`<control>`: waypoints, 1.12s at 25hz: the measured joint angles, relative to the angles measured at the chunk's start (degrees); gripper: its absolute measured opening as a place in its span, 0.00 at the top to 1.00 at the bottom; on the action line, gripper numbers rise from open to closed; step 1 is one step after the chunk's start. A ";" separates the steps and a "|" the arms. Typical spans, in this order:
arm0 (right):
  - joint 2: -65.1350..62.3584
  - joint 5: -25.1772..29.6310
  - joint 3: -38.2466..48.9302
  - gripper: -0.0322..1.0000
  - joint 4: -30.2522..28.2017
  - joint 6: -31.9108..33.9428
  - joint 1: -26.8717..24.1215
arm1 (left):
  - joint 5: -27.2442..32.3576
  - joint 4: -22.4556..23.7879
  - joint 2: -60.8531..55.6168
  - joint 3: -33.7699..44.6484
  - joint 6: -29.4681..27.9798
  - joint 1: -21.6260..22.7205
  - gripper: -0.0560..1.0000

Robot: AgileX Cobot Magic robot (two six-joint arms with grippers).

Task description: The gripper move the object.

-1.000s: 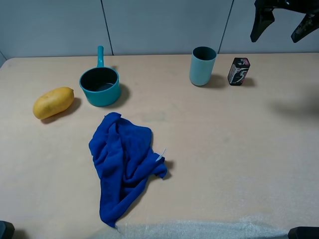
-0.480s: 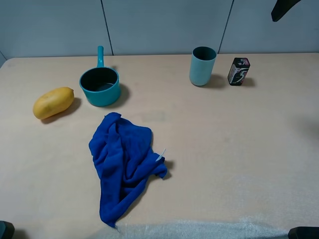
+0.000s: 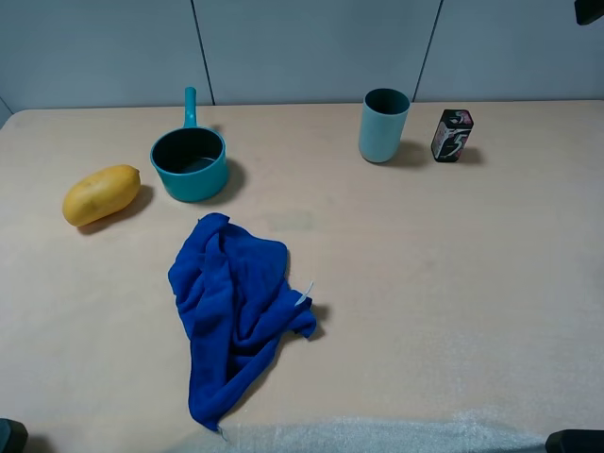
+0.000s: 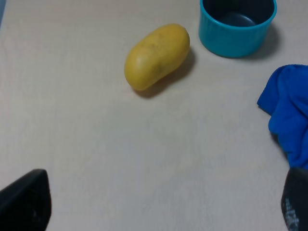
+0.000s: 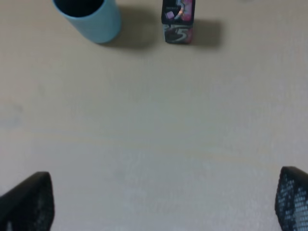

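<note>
The object, a small black box point(image 3: 453, 135) with pink, green and white marks, stands upright on the table just right of the teal cup point(image 3: 384, 125). It also shows in the right wrist view point(image 5: 178, 21), beside the cup point(image 5: 89, 17). My right gripper point(image 5: 161, 207) is open and empty, high above the table and well back from the box. In the exterior view only a dark tip of it point(image 3: 591, 9) shows at the top right corner. My left gripper point(image 4: 161, 211) is open and empty above bare table near a yellow mango point(image 4: 156, 55).
A teal saucepan point(image 3: 190, 160) stands at the back left, with the mango point(image 3: 101, 194) to its left. A crumpled blue cloth point(image 3: 234, 307) lies in the middle front. The table's far edge point(image 3: 302, 104) meets a grey wall.
The right gripper has risen and moved off to the upper right, almost out of the exterior view. The box, cup and other objects have not moved.
</note>
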 joint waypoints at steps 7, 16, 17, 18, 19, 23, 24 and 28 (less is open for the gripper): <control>-9.64 0.00 8.98 0.30 0.05 0.00 0.00 | 0.00 0.00 0.00 0.00 0.00 0.00 0.03; -25.59 0.06 21.25 0.30 0.11 0.00 0.00 | 0.00 0.00 0.00 0.00 0.00 0.00 0.03; -27.77 0.06 22.59 0.30 0.11 0.00 0.00 | 0.00 0.00 0.00 0.00 0.00 0.00 0.03; -29.67 0.06 23.87 0.30 0.04 0.00 0.00 | 0.00 0.00 0.00 0.00 0.00 0.00 0.03; -32.10 0.11 24.90 0.30 0.00 0.00 0.00 | 0.00 0.00 0.00 0.00 0.00 0.00 0.03; -41.35 -1.31 29.02 0.30 -0.76 0.00 0.00 | 0.00 0.00 0.00 0.00 0.00 0.00 0.03; -43.67 -1.88 30.01 0.30 -1.07 0.00 0.00 | 0.00 0.00 0.00 0.00 0.00 0.00 0.03; -51.64 -3.30 33.82 0.30 -2.32 0.00 0.00 | 0.00 0.00 0.00 0.00 0.00 0.00 0.03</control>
